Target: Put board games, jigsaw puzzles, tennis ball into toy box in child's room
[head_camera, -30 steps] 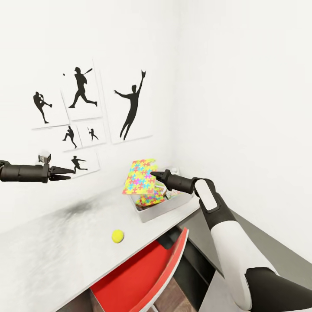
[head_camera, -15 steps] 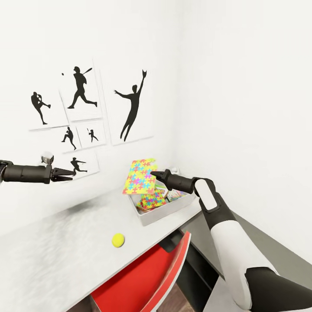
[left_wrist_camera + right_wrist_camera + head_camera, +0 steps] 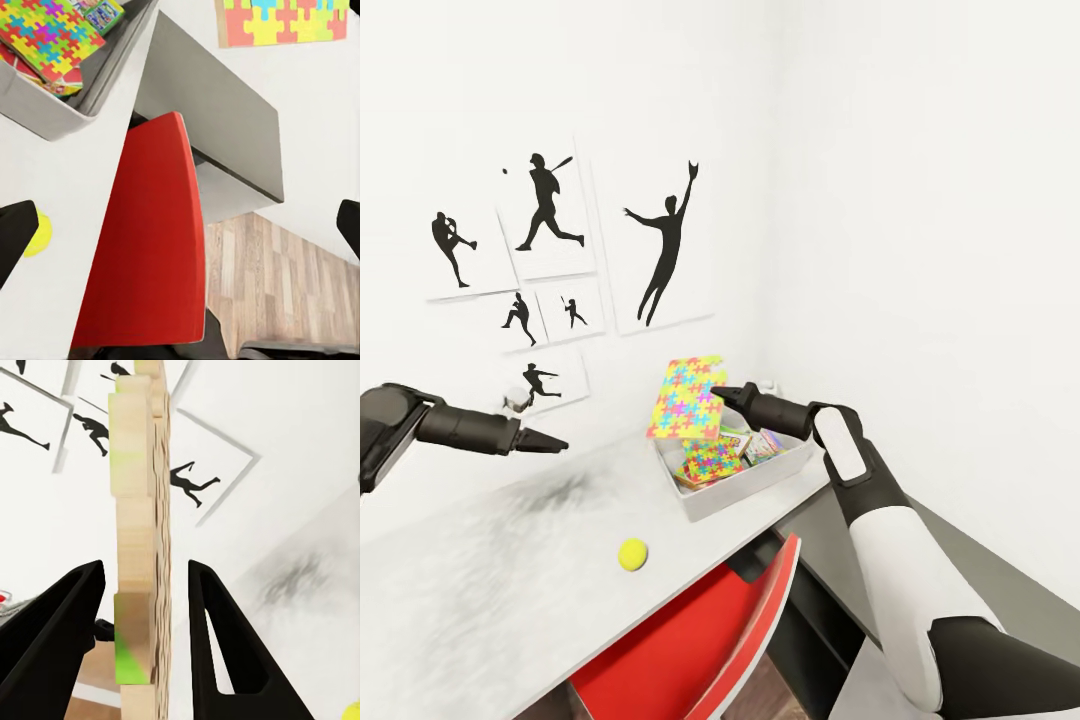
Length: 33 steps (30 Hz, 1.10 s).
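- Holding a colourful jigsaw puzzle (image 3: 688,399) upright above the toy box (image 3: 745,487), the right hand (image 3: 724,391) sits at the puzzle's edge, over the far end of the white table (image 3: 480,590).
- Right wrist view: the puzzle (image 3: 141,547) appears edge-on as a thick wooden slab between the two black fingers (image 3: 52,630), which stand slightly off its faces; whether they truly pinch it cannot be told from this view.
- Progress, as a judgement: the task looks well advanced but not finished. Another jigsaw puzzle (image 3: 710,462) already lies inside the box, with a printed box or two beside it that may be board games (image 3: 760,445); their count cannot be made out.
- Left to do: the held puzzle is not yet lowered in, and the yellow tennis ball (image 3: 632,553) rests on the table, well apart from the toy box, near the red chair (image 3: 690,640).
- Left hand (image 3: 550,441) hovers over the table, empty, pointing toward the box; its fingers look close together from the head camera.
- Left wrist view shows otherwise: the two fingertips (image 3: 16,232) sit at opposite edges, clearly spread, with the ball (image 3: 37,234) peeking beside one, the chair (image 3: 150,240) below, and a wooden floor (image 3: 277,285).
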Tool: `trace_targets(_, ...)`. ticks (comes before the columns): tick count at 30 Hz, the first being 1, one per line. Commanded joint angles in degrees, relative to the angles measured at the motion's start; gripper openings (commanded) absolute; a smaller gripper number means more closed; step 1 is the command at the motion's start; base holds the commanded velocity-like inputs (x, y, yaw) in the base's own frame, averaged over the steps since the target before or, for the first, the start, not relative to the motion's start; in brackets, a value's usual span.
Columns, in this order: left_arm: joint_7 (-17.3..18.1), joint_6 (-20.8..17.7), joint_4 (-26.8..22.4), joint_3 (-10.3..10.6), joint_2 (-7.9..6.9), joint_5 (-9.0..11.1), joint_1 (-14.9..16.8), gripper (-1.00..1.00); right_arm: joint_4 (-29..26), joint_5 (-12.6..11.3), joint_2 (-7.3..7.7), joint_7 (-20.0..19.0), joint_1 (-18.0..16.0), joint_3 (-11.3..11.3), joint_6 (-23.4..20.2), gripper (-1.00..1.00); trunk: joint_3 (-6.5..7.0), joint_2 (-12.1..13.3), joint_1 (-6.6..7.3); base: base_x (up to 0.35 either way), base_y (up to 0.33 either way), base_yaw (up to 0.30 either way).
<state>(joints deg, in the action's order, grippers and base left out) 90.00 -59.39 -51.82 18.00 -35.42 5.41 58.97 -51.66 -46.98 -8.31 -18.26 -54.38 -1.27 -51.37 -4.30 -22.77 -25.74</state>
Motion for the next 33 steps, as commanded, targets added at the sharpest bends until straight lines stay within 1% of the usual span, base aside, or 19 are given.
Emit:
trace_targets(1,0.00,-0.61,-0.03,0.27,0.31,0.41,0.01,1.00,-0.02,0.31,-0.04,-0.28,-0.06,-0.14,-0.24,-1.00,-0.14,-0.14,-0.04,0.000,0.000,0.000)
trace_targets(2,0.00,-0.61,-0.10,0.21,1.16,0.40,-0.12,1.00,-0.05,0.31,-0.04,-0.28,-0.04,-0.14,-0.23,-1.00,-0.14,-0.14,-0.04,0.000,0.000,0.000)
trace_targets(3,0.00,-0.61,-0.17,0.11,2.60,0.35,-0.23,1.00,-0.08,0.31,-0.04,-0.29,-0.03,-0.14,-0.23,-1.00,-0.14,-0.14,-0.04,0.040,0.000,0.000)
trace_targets(5,0.00,-0.61,-0.25,-0.09,4.21,0.32,-0.28,1.00,-0.22,0.31,0.01,-0.29,-0.03,-0.14,-0.22,-1.00,-0.14,-0.14,-0.04,0.118,0.042,0.000)
trace_targets(9,0.00,-0.61,-0.29,-0.29,5.32,0.41,0.06,1.00,-0.74,0.31,0.04,-0.30,-0.02,-0.14,-0.24,-1.00,-0.14,-0.14,-0.04,0.194,0.100,0.000)
trace_targets(15,0.00,-0.61,-0.30,-0.34,5.58,0.40,0.17,1.00,-1.10,0.23,0.04,-0.36,0.12,-0.14,-0.23,-1.00,-0.14,-0.14,-0.04,0.068,0.029,0.000)
trace_targets(21,0.00,-0.61,-0.30,-0.35,5.54,0.39,0.18,1.00,-1.15,0.22,-0.02,-0.37,0.15,-0.14,-0.22,-1.00,-0.14,-0.14,-0.04,0.079,0.018,0.000)
trace_targets(28,0.00,-0.61,-0.30,-0.42,5.54,0.32,0.18,1.00,-1.16,0.22,0.04,-0.37,0.15,-0.14,-0.22,-1.00,-0.14,-0.14,-0.04,0.084,-0.111,0.000)
trace_targets(33,0.00,-0.61,-0.30,-0.37,5.54,0.29,0.18,1.00,-1.16,0.22,-0.02,-0.37,0.15,-0.14,-0.22,-1.00,-0.14,-0.14,-0.04,0.168,0.040,0.000)
